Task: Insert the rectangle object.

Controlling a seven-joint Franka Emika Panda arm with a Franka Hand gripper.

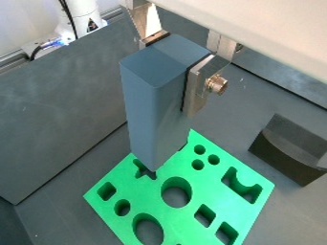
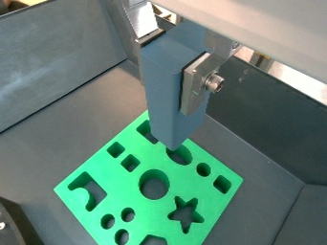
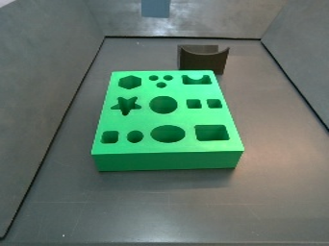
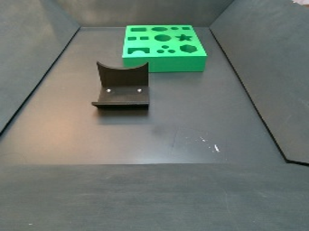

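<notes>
My gripper [image 1: 173, 59] is shut on the rectangle object [image 1: 153, 105], a tall blue-grey block, and holds it upright by its upper end. It shows the same way in both wrist views, with the gripper [image 2: 170, 62] clamped on the block [image 2: 166, 105]. The silver finger plate [image 1: 198, 88] presses one side face. The block hangs above the green board [image 1: 115, 189], clear of its cut-out holes. In a side view only the block's lower end [image 3: 154, 8] shows, high over the board [image 3: 161, 159]. The board also shows in the other views [image 2: 92, 180] [image 4: 169, 63].
A dark brown block with a curved notch [image 3: 202, 58] stands on the dark floor beside the board, and also shows in a wrist view [image 1: 292, 148] and in a side view [image 4: 121, 87]. Grey walls enclose the floor.
</notes>
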